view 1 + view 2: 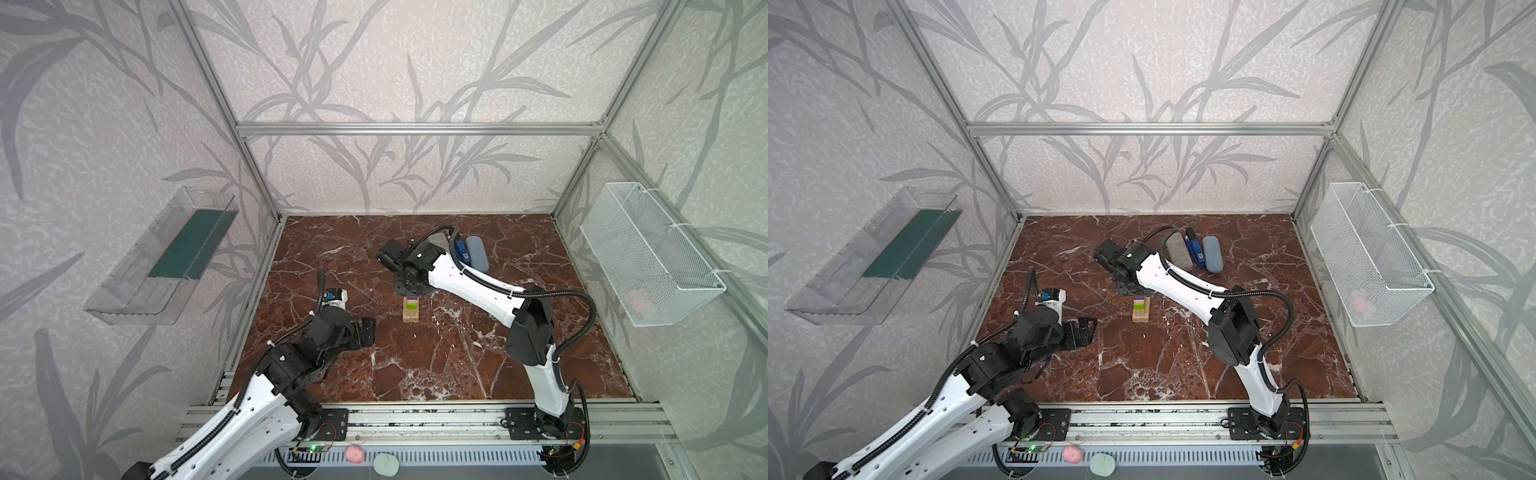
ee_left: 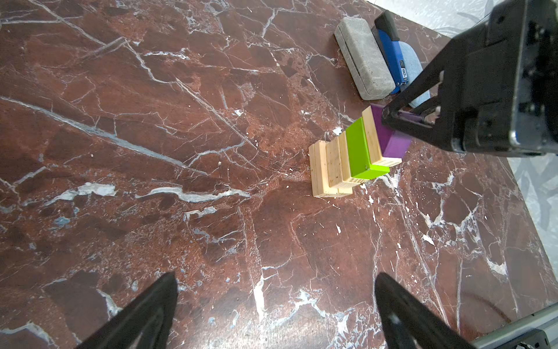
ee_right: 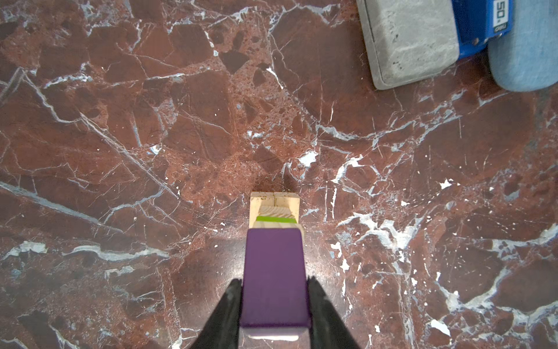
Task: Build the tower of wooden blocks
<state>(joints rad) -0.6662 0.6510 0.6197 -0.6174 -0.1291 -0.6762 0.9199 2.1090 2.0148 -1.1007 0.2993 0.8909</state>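
Note:
The tower stands mid-table: pale wood blocks in layers, then a lime-green block, another pale plank, and a purple block on top. My right gripper comes down from above, and its fingers press against both long sides of the purple block. In both top views the right wrist hides those fingers. My left gripper hovers wide open to the tower's left, holding nothing.
A grey slab, a blue stapler and a blue-grey oval case lie together behind the tower. A wire basket hangs on the right wall, a clear tray on the left.

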